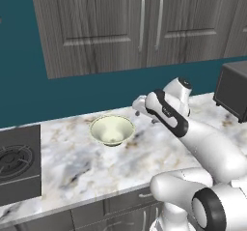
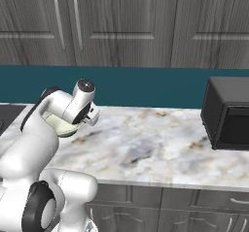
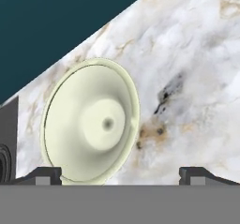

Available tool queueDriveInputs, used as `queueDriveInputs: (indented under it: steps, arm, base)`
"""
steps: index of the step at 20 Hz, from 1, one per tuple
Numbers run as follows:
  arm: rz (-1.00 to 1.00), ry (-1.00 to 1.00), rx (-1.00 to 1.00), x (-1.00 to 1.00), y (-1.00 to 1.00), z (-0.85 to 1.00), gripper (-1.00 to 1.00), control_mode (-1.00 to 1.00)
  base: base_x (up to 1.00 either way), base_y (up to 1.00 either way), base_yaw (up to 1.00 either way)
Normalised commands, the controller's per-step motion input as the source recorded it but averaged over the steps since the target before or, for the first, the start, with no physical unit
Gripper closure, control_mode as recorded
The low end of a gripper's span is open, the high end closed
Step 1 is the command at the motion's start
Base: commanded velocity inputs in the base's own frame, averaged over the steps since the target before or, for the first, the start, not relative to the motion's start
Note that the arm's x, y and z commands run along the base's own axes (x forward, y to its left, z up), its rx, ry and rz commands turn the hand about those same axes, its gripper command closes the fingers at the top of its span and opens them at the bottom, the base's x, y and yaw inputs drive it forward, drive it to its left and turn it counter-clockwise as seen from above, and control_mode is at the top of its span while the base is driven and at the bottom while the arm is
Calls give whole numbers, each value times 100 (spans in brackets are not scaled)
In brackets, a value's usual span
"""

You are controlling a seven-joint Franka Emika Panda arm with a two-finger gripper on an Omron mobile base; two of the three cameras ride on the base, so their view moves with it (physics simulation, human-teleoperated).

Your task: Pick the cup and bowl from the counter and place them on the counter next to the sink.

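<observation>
The bowl point(image 1: 112, 129) stands upright on the marble counter point(image 1: 72, 162), pale cream-green inside with a white rim. My gripper point(image 1: 137, 109) hovers just to its right, a little above the slab, and is open with nothing between its fingers. In the hand view the bowl point(image 3: 91, 120) lies ahead and left of centre, its rim reaching over the left fingertip point(image 3: 44, 175); the gripper point(image 3: 122, 175) points at the counter point(image 3: 197, 78) beside it. From the right, my arm hides most of the bowl point(image 2: 59, 125). The sink and the cup are out of view.
A black stovetop point(image 1: 17, 162) borders the counter on the left. A dark microwave point(image 2: 228, 112) stands on the counter far right. Dark grey wall cabinets point(image 1: 140, 22) hang above a teal wall. Bare marble stretches between the bowl and the microwave.
</observation>
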Motion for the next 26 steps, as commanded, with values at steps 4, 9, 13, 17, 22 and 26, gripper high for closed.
queueDriveInputs:
  steps: [4, 9, 13, 17, 22, 26]
  arm:
    - [0, 0, 0, 15, 13, -28, -100, -100]
    - [0, 0, 0, 8, 13, -34, -100, -100]
    - [0, 0, 0, 1, 11, -31, -100, -100]
    - [0, 0, 0, 1, 8, -29, -100, -100]
    - [0, 0, 0, 1, 5, -25, -100, -100]
    - [0, 0, 0, 3, 5, -23, -100, -100]
  base:
    - [0, 0, 0]
    - [0, 0, 0]
    - [0, 0, 0]
    - [0, 0, 0]
    - [0, 0, 0]
    - [0, 0, 0]
